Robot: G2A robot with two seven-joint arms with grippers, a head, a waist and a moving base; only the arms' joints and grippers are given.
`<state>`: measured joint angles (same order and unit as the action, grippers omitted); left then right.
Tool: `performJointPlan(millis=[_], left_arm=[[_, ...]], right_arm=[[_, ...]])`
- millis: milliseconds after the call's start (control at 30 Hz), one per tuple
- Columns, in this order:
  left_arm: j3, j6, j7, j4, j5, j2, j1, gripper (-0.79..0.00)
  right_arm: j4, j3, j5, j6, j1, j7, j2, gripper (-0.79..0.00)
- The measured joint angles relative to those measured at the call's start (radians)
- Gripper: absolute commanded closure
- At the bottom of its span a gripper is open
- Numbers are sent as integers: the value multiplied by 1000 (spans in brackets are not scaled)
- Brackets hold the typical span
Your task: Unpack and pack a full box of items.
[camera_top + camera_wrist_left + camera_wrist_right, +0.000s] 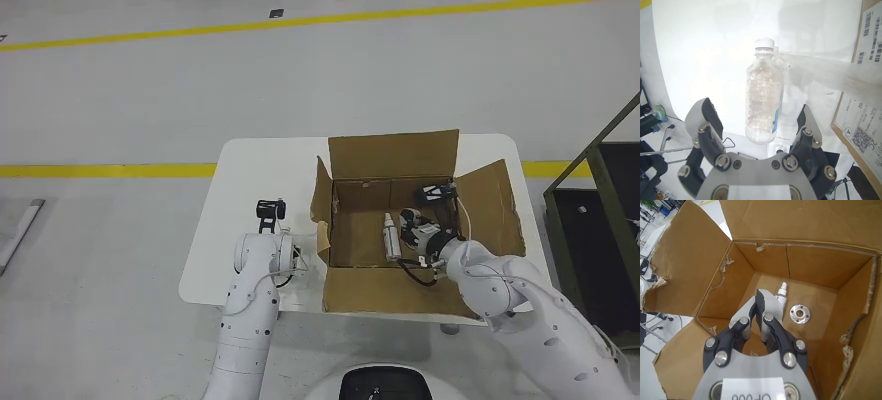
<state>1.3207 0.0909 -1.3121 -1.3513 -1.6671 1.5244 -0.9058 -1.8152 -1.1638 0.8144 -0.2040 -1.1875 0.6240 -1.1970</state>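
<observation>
On desk (696, 47), beside cardboard box (392, 157): clear plastic bottle (762, 98), capped, seemingly empty. Likely light, thin-walled, crushable, slick; best gripped mid-ribs. Left pincer (757, 108) wide, framing base, untouched. Right pincer (759, 298) closed inside box.

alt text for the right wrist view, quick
The right gripper, shut on nothing, hangs inside an open cardboard box. On the box floor lie a white spray bottle, partly behind the gripper, and a round metal flange beside it.
</observation>
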Motion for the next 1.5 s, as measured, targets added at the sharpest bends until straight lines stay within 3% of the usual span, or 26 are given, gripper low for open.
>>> performJointPlan(millis=[267, 600, 867, 1233, 1367, 1500], left_arm=[[0, 0, 0, 0, 0, 0, 0, -785], [0, 0, 0, 0, 0, 0, 0, -785], [0, 0, 0, 0, 0, 0, 0, -785], [0, 0, 0, 0, 0, 0, 0, -785], [0, 0, 0, 0, 0, 0, 0, -785], [0, 0, 0, 0, 0, 0, 0, -785]], right_arm=[[43, 15, 2, -42, 30, -20, -9, 0], [363, 245, 41, -377, 366, 183, -93, 0], [610, 392, -10, -515, 530, 258, -175, 0], [617, 392, -17, -519, 535, 253, -178, 0], [642, 407, 7, -466, 525, 247, -179, 0], [671, 424, 9, -432, 514, 237, -191, -219]])
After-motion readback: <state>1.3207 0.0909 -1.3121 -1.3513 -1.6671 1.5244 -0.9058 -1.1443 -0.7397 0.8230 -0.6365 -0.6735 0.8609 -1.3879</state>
